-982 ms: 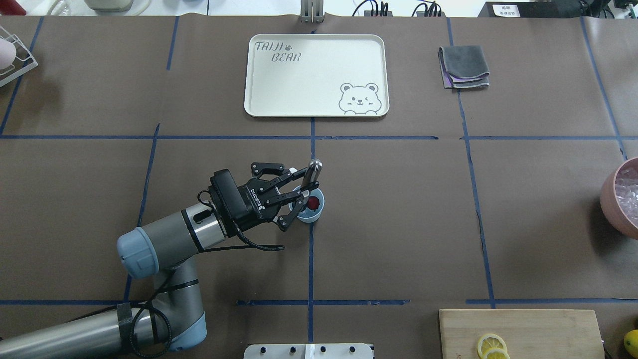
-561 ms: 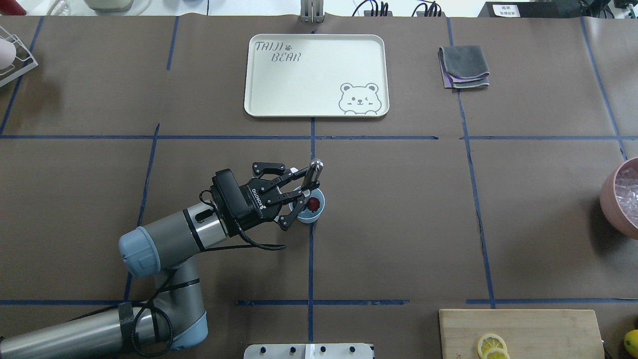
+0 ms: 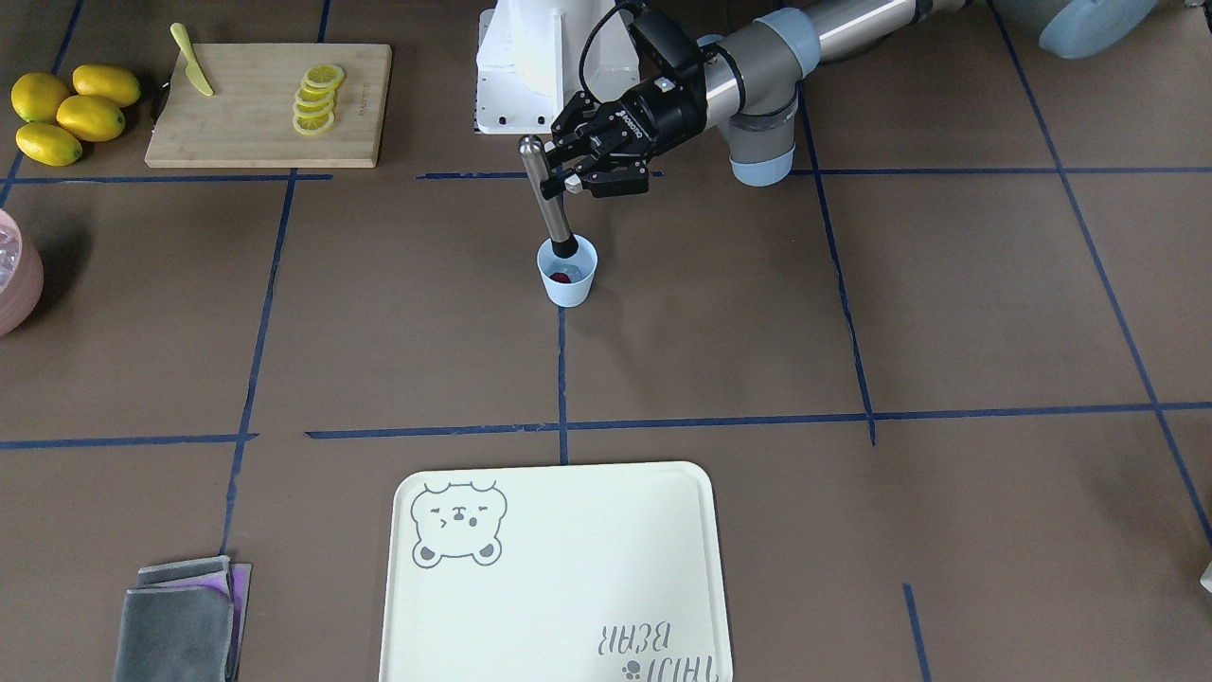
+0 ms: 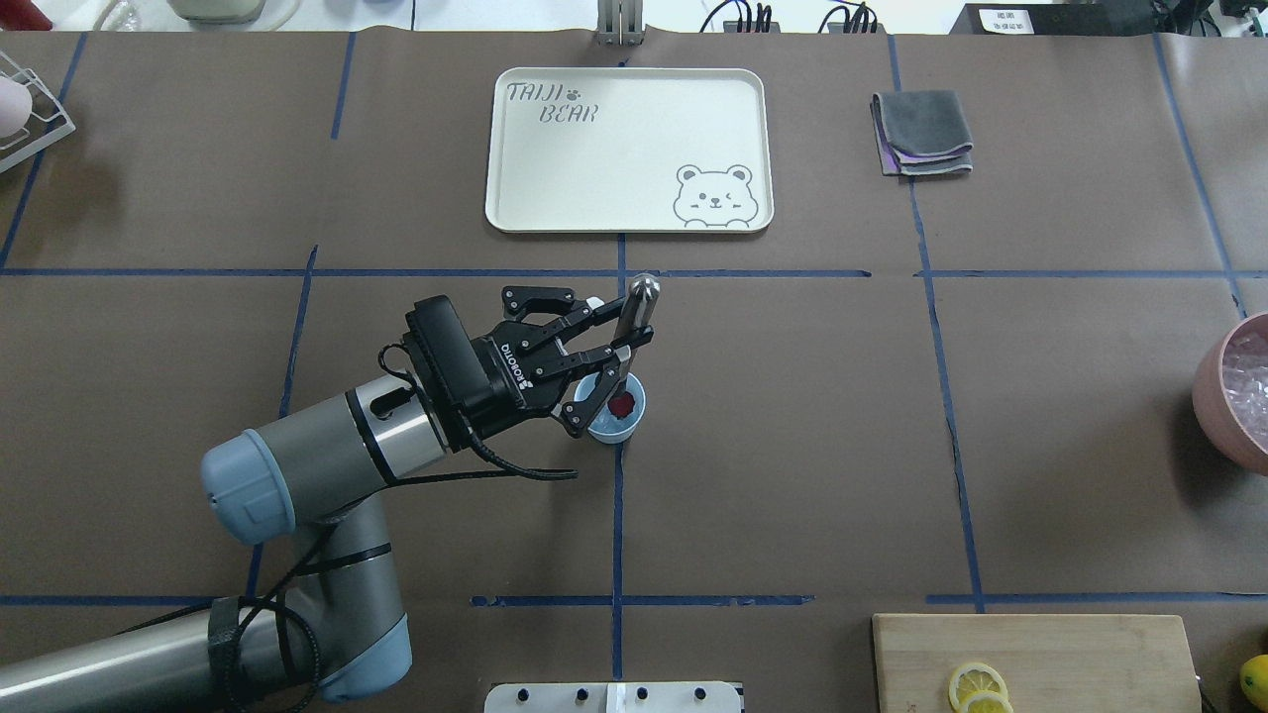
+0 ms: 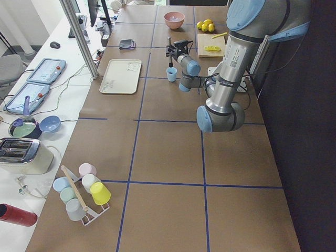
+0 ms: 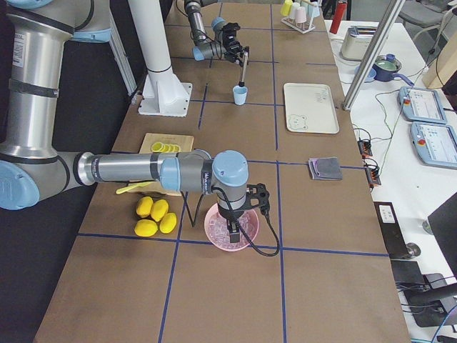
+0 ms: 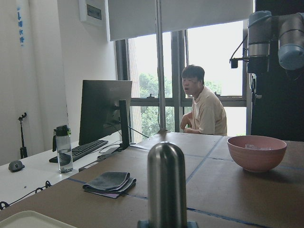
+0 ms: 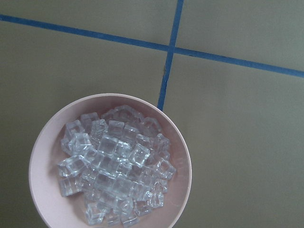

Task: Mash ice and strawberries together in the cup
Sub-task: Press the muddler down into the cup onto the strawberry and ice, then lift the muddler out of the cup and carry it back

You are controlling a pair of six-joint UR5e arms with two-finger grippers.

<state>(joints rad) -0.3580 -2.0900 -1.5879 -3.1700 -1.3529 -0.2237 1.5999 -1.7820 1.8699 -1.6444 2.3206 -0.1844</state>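
The light-blue cup stands near the table's middle and also shows in the front view. A dark-red strawberry piece lies inside it. I cannot make out ice in the cup. My left gripper is shut on an upright steel muddler, whose black lower end sits at the cup's mouth. The muddler's top shows in the left wrist view. Ice cubes fill a pink bowl. My right gripper hangs over that bowl, and it is open.
A cream bear tray lies beyond the cup, with a folded grey cloth to its right. A cutting board with lemon slices and a knife, whole lemons, and the pink bowl are on the robot's right. A cup rack stands far left.
My left gripper has lifted the muddler, so its top stands higher and farther from the robot. Its lower end has risen to the cup's mouth. The cup has stayed in place.
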